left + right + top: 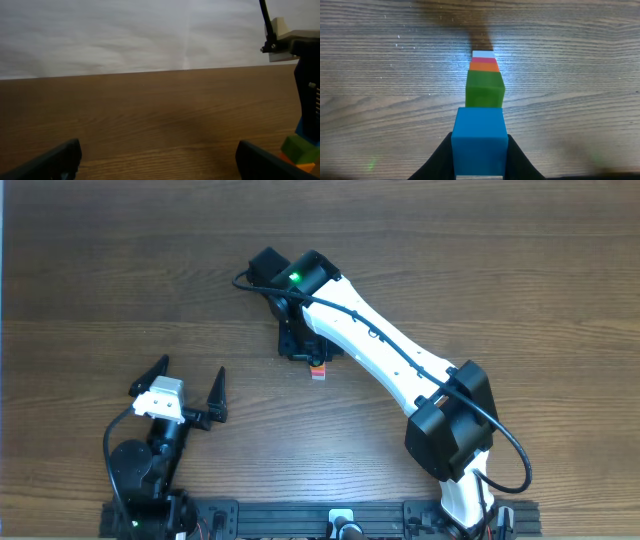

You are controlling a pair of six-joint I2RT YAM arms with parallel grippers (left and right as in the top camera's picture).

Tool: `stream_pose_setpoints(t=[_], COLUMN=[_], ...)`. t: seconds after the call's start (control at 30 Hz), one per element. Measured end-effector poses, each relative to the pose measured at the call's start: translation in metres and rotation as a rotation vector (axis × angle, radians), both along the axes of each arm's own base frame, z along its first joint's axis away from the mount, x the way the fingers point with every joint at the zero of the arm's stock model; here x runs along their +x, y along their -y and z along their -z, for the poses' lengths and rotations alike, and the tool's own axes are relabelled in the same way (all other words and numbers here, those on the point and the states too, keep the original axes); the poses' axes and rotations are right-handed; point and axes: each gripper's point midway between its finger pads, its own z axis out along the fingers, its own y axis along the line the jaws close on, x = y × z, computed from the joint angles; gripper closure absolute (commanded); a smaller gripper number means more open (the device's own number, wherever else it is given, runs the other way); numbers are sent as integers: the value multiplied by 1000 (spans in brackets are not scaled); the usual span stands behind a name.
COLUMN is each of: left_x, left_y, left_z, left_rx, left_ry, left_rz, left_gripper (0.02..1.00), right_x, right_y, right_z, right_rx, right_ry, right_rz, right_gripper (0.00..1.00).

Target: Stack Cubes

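In the right wrist view my right gripper [480, 150] is shut on a blue cube [480, 137], with a dark finger against each side. The cube is directly over a stack: a green cube [485, 90] on top, then orange [484, 65], red [484, 60] and white [483, 54] below. I cannot tell whether blue touches green. In the top view the right gripper [300, 345] is at the table's middle, with the stack's foot [318, 372] peeking out beside it. The left wrist view catches the blue cube [301, 127] just above the green cube [298, 148]. My left gripper [190, 367] rests open near the left base.
Bare brown wooden table [480, 270] lies all around the stack. A white wall [150, 30] rises behind the table's far edge. The right arm's white link [380, 345] runs diagonally from its base to the stack.
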Motion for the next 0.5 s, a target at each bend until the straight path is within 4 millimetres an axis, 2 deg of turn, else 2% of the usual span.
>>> stream_pose_setpoints(t=[0.5], left_x=[0], left_y=[0], left_z=[0], left_rx=[0], left_ry=[0], left_rz=[0], left_gripper=[18], right_x=[5], right_y=[1], right_z=[7], right_rx=[6], right_ry=[7], right_rz=[26], right_gripper=[989])
